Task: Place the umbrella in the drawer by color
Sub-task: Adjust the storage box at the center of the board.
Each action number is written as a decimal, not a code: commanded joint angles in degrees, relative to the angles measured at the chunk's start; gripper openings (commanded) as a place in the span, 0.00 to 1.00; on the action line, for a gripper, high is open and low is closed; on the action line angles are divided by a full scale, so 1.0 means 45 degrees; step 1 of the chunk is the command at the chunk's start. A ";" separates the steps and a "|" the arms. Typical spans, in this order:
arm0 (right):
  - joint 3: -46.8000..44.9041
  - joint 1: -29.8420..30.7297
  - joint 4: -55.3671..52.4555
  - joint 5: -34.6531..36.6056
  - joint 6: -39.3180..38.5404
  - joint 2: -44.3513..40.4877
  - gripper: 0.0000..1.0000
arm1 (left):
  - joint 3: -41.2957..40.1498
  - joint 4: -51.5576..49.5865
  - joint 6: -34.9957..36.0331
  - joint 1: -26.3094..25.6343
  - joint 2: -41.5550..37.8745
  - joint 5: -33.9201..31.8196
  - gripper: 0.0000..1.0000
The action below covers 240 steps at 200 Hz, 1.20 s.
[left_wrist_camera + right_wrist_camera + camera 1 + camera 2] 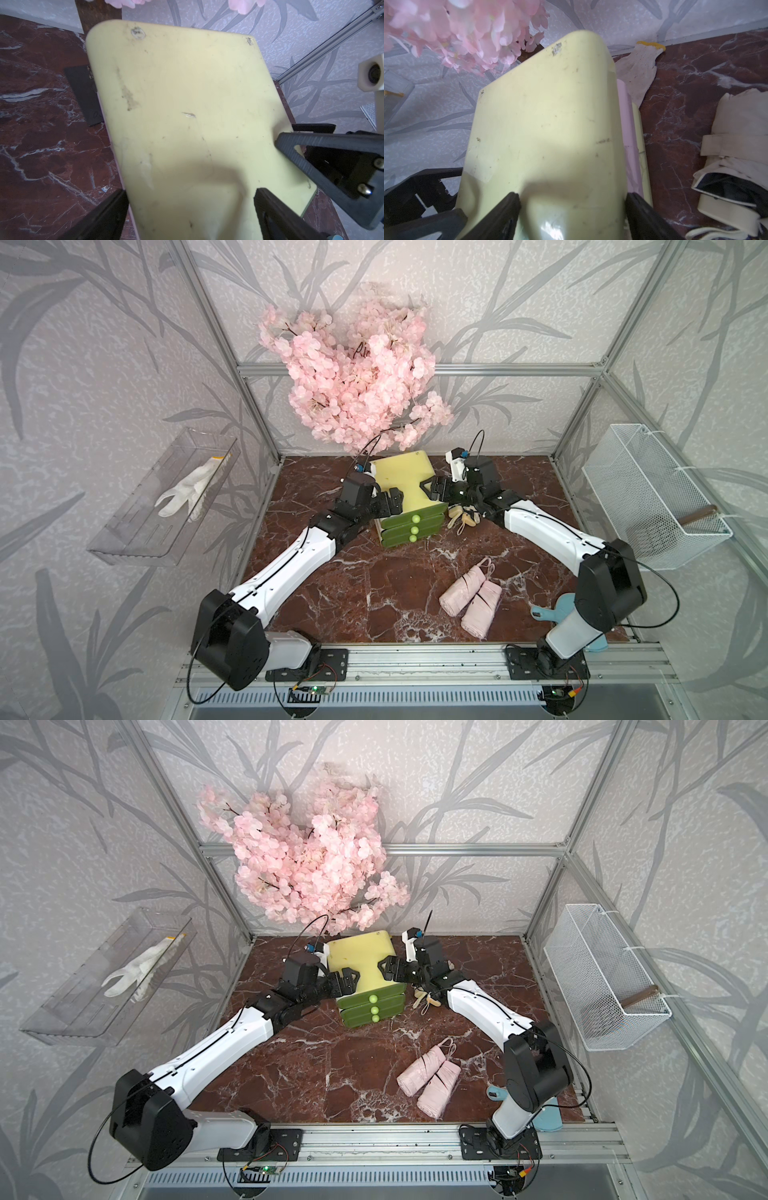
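Sitting back-centre on the marble table [374, 593]: yellow-topped drawer unit [405, 481], three green drawers, all look shut. Left gripper [394, 499] and right gripper [428, 487] are over its top from opposite sides, jaws spread, holding nothing. Two pink umbrellas [461, 593] lie touching, front right. Cream umbrella [457, 517] lies just beside the unit.

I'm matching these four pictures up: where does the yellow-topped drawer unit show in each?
In a top view: drawer unit mid-frame.
In a top view: drawer unit mid-frame.
Left wrist: its yellow top fills the frame.
Right wrist: yellow top fills the middle.
Shared landmark: pink blossom branch.
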 commanded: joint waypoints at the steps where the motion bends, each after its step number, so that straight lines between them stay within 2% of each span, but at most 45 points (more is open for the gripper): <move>1: -0.0435 0.0855 -0.0376 -0.1072 0.0396 -0.0534 0.83 | -0.0076 0.0562 -0.0060 -0.0454 -0.0434 0.0802 0.99; 55: 0.0102 0.0893 -0.1306 -0.0386 -0.0101 -0.0689 0.83 | -0.0209 0.0343 0.0095 -0.0445 -0.0582 0.0590 0.99; 77: 0.0512 0.0892 -0.2214 0.0563 -0.0908 -0.0958 0.83 | -0.0226 0.0364 0.0163 -0.0434 -0.0796 0.0501 0.99; 100: 0.0782 0.0872 -0.3082 0.1718 -0.1920 -0.1725 0.83 | 0.0653 -0.0680 0.0926 -0.0255 -0.0764 0.0053 1.00; 127: 0.0686 0.0872 -0.3737 0.2952 -0.2890 -0.3007 0.84 | 0.2062 -0.1734 0.1410 0.0791 -0.0202 0.0838 1.00; 150: -0.0053 0.0872 -0.3939 0.3765 -0.3183 -0.4217 0.84 | 0.2808 -0.1952 0.1294 0.1945 0.0440 0.1853 1.00; 169: -0.1107 0.0910 -0.3728 0.3721 -0.2915 -0.5257 0.83 | 0.3061 -0.1618 0.1414 0.2531 0.0916 0.2360 1.00; 215: -0.3497 0.1641 -0.3626 0.3587 -0.2450 -0.6953 0.82 | 0.3802 -0.0619 0.2882 0.3253 0.2739 0.2743 1.00; 240: -0.4264 0.2405 -0.3352 0.3638 -0.2399 -0.7400 0.81 | 0.4006 0.0037 0.2985 0.3479 0.3543 0.3166 1.00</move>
